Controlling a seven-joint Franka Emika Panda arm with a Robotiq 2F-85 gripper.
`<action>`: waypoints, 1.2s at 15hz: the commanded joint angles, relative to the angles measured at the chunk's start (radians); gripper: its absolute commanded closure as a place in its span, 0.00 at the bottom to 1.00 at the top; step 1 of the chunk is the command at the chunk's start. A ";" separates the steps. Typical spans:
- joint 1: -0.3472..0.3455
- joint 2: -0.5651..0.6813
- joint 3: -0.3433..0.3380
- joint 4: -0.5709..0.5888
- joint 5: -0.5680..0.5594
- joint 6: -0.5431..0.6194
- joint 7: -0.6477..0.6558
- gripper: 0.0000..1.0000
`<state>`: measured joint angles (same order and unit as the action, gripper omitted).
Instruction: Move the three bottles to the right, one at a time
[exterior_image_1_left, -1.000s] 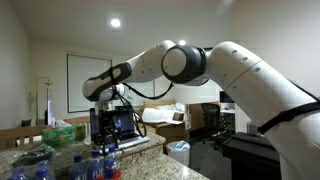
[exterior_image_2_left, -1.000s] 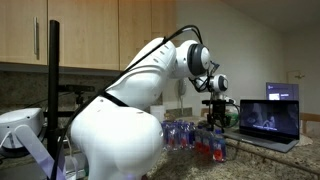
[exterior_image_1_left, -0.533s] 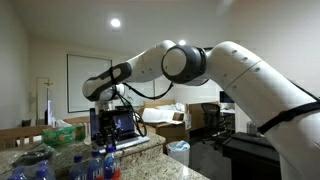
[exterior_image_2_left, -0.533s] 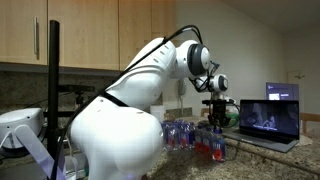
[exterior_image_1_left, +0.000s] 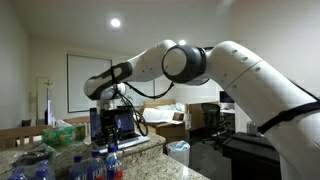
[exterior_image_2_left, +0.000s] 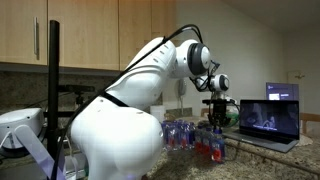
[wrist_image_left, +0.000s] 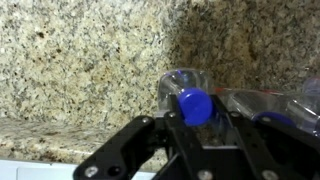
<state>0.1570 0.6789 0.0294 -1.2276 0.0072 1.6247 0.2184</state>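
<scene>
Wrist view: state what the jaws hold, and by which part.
One small clear bottle, held at the top: the jaws are shut on either side of its blue cap.

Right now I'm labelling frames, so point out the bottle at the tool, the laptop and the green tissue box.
Bottle (wrist_image_left: 196, 105): wrist view, on its blue cap.
Laptop (exterior_image_2_left: 268, 113): in an exterior view, on its lit screen.
Green tissue box (exterior_image_1_left: 65, 133): in an exterior view, on its side.
</scene>
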 joint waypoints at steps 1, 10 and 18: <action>-0.024 -0.066 -0.004 -0.053 0.047 -0.032 0.051 0.86; -0.094 -0.122 -0.034 -0.114 0.090 -0.008 0.043 0.86; -0.174 -0.194 -0.084 -0.203 0.067 -0.008 -0.015 0.86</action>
<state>0.0164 0.5622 -0.0458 -1.3462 0.0746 1.6090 0.2466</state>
